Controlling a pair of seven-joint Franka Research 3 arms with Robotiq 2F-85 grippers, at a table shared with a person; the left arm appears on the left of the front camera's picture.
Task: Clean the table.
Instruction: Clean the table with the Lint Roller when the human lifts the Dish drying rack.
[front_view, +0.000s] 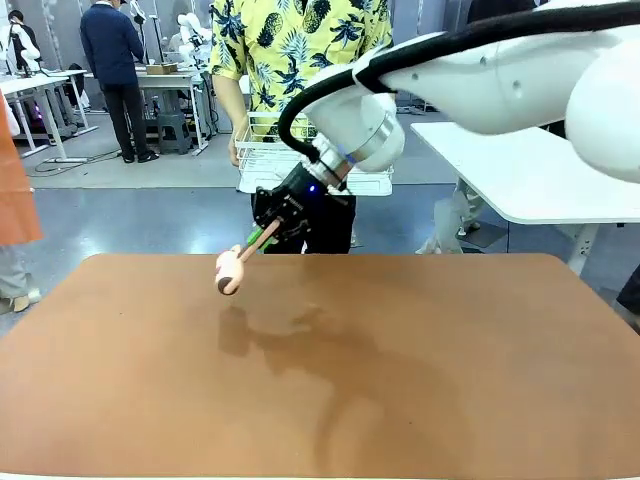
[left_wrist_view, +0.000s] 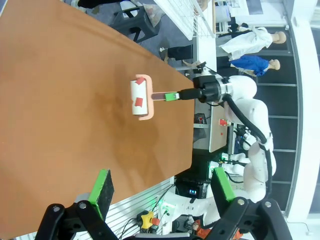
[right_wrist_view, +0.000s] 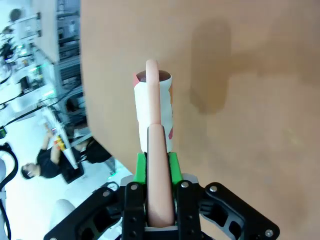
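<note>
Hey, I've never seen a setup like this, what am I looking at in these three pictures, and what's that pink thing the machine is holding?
These are three camera views of one moment. The machine is a pair of white robot arms at a reddish-brown table. The front view looks across the table toward a person in a yellow patterned shirt who holds a white wire basket. The other two views come from cameras mounted on each arm's wrist.

The right gripper, black with green pads, is shut on the pink handle of a lint roller, a white roll in a pink frame. In the front view the roller hangs just above the table's far side, with its shadow underneath.

The left gripper is open, holding nothing, over the table's edge. From there you see the right arm and the roller from the side.
</note>
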